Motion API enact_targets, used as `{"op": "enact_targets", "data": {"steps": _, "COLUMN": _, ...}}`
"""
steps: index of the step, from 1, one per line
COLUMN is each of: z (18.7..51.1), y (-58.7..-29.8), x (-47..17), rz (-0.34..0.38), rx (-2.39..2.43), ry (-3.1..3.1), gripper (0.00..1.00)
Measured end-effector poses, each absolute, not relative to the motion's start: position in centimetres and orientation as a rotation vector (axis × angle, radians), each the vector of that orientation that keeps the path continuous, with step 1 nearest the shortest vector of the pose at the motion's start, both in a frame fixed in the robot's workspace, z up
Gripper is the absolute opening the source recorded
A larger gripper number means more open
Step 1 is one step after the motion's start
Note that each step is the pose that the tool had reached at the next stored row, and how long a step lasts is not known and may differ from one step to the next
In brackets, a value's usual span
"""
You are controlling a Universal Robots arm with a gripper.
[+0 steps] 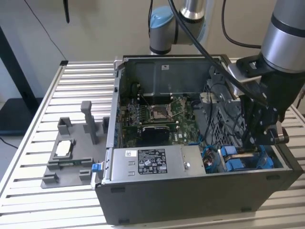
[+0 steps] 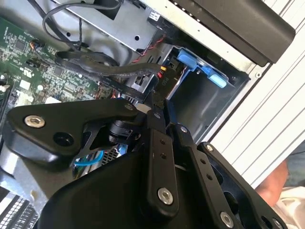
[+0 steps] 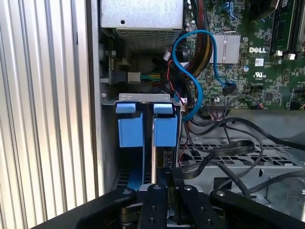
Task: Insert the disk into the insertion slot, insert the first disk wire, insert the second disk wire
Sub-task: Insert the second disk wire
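Note:
The disk (image 3: 153, 138) stands on edge in the insertion slot (image 3: 108, 143) at the case's front corner, on the exterior view's right. Only its thin silver edge and blue carrier pieces (image 3: 131, 130) show. My gripper (image 1: 259, 143) reaches down into this bay. In both wrist views its fingers come together on a black connector (image 2: 163, 78) at the end of a flat black disk wire (image 2: 105, 69), right at the disk's end. The gripper (image 2: 156, 106) looks shut on that connector. The flat wire (image 3: 224, 149) curves in over the perforated metal cage.
A blue data cable (image 3: 190, 81) loops from the motherboard (image 1: 157, 114) down toward the bay. The grey power supply box (image 1: 152, 162) lies along the case front. A grey fixture (image 1: 71, 152) stands on the slatted table at the exterior view's left. Part of a person (image 2: 281, 188) shows beyond the case.

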State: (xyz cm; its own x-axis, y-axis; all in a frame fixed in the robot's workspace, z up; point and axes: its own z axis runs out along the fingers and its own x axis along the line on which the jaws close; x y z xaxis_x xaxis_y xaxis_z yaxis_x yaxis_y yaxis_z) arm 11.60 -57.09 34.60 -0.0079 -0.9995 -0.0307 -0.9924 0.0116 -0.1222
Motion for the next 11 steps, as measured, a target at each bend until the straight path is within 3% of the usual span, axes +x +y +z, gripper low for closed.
{"op": "enact_targets", "data": {"steps": 11, "z": 34.29, "y": -56.8, "x": 11.66, "rz": -0.103, "rx": -2.124, "ry": 2.159, "gripper": 0.16}}
